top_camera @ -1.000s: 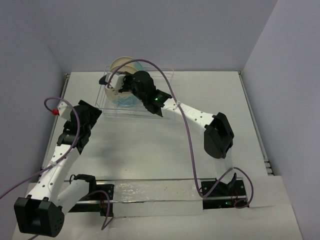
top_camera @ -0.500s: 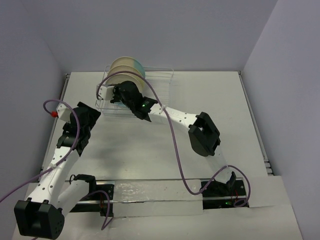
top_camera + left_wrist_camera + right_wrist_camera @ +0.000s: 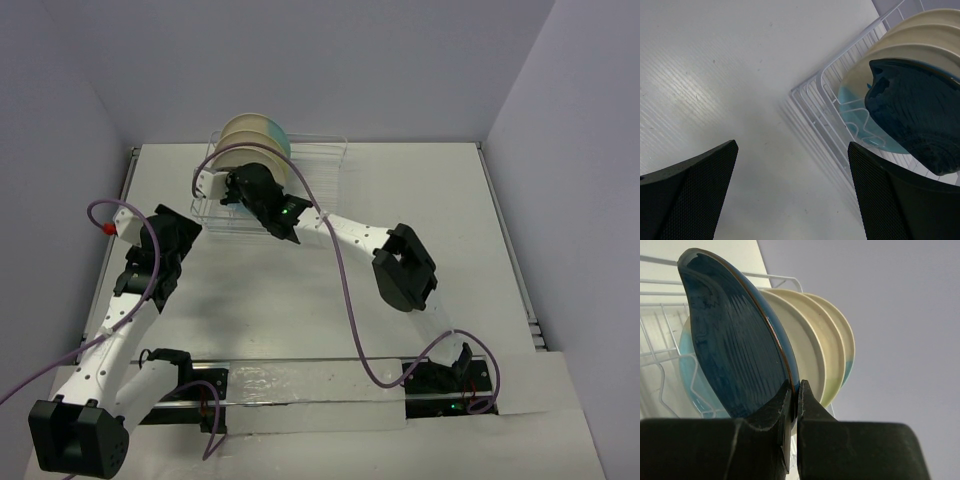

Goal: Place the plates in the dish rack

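Note:
My right gripper [image 3: 795, 390] is shut on the rim of the dark blue plate [image 3: 735, 350] and holds it upright in the dish rack [image 3: 660, 355], just in front of three cream plates [image 3: 815, 350] that stand on edge. In the top view this gripper [image 3: 225, 186] is over the rack's [image 3: 300, 190] left end, with the cream plates [image 3: 250, 135] behind it. My left gripper [image 3: 795, 200] is open and empty, well above the table left of the rack [image 3: 825, 95]. It sees the dark blue plate [image 3: 915, 115] and the cream plates [image 3: 920, 35].
The white table [image 3: 300, 290] is walled by grey panels at the left, back and right. The right arm's purple cable [image 3: 345, 270] loops over the table's middle. The left arm [image 3: 140, 290] lies along the left side.
The right gripper moved left and down at the rack with the dark blue plate, uncovering the cream plates behind it. It is still moving. The left arm barely moved.

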You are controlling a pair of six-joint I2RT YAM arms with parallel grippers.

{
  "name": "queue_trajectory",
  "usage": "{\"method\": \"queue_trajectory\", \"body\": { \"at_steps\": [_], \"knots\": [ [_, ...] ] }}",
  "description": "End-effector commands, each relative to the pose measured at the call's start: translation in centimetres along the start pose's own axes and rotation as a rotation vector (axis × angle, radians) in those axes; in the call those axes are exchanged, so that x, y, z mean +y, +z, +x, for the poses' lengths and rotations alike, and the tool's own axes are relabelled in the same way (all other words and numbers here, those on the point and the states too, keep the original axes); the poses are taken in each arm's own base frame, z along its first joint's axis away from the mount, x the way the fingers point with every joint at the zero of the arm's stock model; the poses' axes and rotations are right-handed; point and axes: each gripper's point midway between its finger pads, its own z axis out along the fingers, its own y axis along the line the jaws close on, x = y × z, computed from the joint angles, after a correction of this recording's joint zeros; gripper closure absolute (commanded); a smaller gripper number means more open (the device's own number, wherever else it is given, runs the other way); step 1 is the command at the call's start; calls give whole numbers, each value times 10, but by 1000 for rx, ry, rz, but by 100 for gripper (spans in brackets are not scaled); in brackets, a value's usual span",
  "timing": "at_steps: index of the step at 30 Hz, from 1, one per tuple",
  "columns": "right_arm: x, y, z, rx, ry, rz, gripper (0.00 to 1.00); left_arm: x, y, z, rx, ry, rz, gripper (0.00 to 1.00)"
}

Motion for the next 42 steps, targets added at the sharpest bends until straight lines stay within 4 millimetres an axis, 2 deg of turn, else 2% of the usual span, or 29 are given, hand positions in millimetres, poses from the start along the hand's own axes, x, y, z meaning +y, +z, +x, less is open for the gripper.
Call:
{"method": "queue_trajectory", "body": {
  "at_steps": [1, 14, 19, 26, 32, 36, 42],
  "knots": [
    [-56, -3, -31, -90, 64, 188, 100, -2, 2, -5, -18, -1, 13, 1],
    [-17, 11, -11, -61, 91, 118, 100, -2, 0, -5, -20, 0, 23, 1],
    [-12, 11, -7, -42, 151, 112, 100, -1, 0, -5, -20, 1, 19, 1],
    [-9, 14, 12, 11, 218, 130, 95, -3, -1, -4, -16, 0, 33, 1],
    [-4, 16, 22, 40, 256, 137, 78, -3, -1, -4, -14, -1, 32, 1],
    [-4, 16, 20, 36, 276, 129, 66, -4, -1, -3, -9, -1, 37, 1],
    [-6, 15, 21, 42, 280, 135, 58, -4, -2, -3, -10, -1, 40, 1]
  ]
}}
